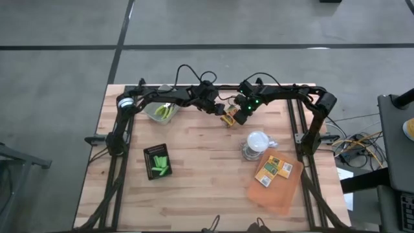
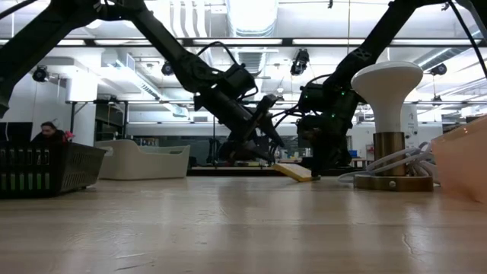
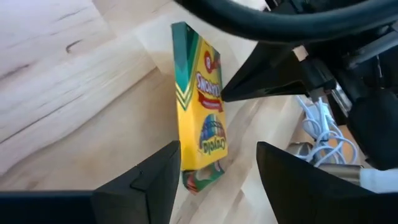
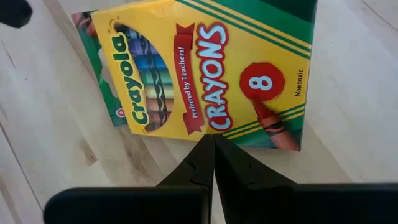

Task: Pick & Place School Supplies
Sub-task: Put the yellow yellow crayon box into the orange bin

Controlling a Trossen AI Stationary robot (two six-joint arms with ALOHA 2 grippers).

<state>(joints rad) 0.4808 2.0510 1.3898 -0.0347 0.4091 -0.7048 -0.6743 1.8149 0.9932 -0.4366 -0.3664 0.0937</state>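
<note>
1. Black tray (image 1: pixel 158 162) on the bench's (image 1: pixel 207 194) left half holds a few green sticks (image 1: pixel 160 165); a clear tub (image 1: pixel 162 111) further back holds more green pieces. Both well apart from the arms' work.
2. Left gripper (image 3: pixel 214 165) at back centre, jaws spread, straddling one end of a crayon box (image 3: pixel 199 106) but not gripping it yet.
3. Crayon box (image 4: pixel 205 74) is flat yellow-green card. In the low view it sits tilted, one edge on the bench and the other raised (image 2: pixel 297 171).
4. Right gripper (image 4: pixel 214 155) just beside the box's long edge, jaws pressed together, tips touching or nearly touching the edge; it looks to be propping or nudging, not holding.
5. Handling, my judgement: light thin card, stiff across the narrow thickness, dents if squeezed on the broad faces; glossy print likely slippery. Best hold is across the thin dimension near mid-length, moderate force. The flap end may pop open.
6. Lamp (image 1: pixel 257 144) right of centre; cable close by, snag risk.
7. Orange sheet (image 1: pixel 278 188) far right carries two more boxes (image 1: pixel 275 169) lying flat, so they'd need an edge lifted first.
</note>
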